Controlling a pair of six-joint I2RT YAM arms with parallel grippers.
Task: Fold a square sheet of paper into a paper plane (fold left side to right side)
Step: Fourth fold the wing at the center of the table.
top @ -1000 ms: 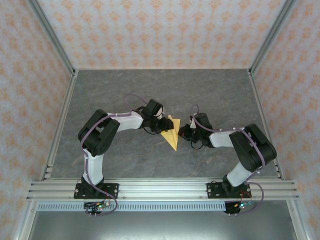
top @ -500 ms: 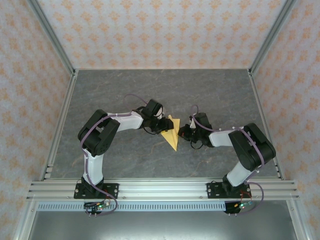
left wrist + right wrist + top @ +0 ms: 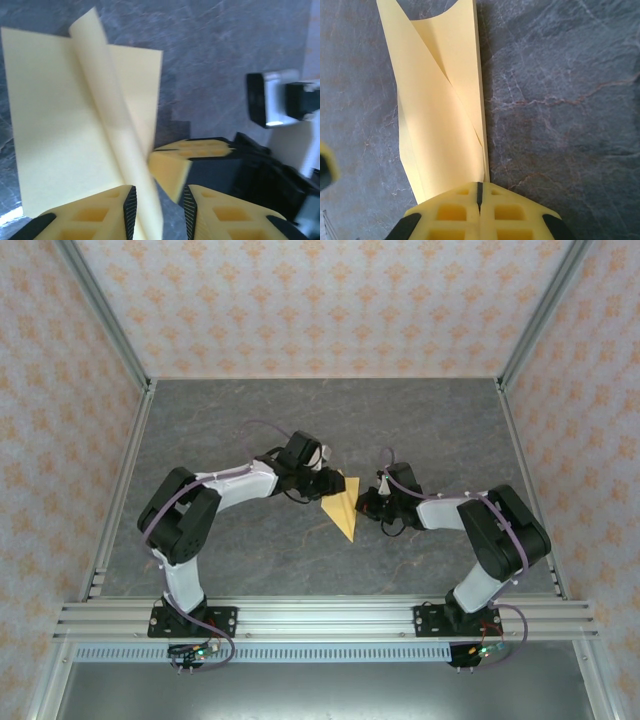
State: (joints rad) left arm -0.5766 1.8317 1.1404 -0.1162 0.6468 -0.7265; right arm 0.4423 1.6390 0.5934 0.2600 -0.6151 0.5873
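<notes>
On the table point(image 3: 250, 420), at its middle, a paper plane point(image 3: 342, 508), tip toward the near edge. Just left, above its raised flap, the left gripper point(image 3: 159, 192); touching its right edge, the right gripper point(image 3: 364, 506).

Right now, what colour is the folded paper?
The paper is plain yellow, seen best in the right wrist view.

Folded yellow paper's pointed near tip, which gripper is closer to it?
Right. The right gripper, shut, meets the folded paper at its right edge; the left gripper is above a raised flap at the far end.
</notes>
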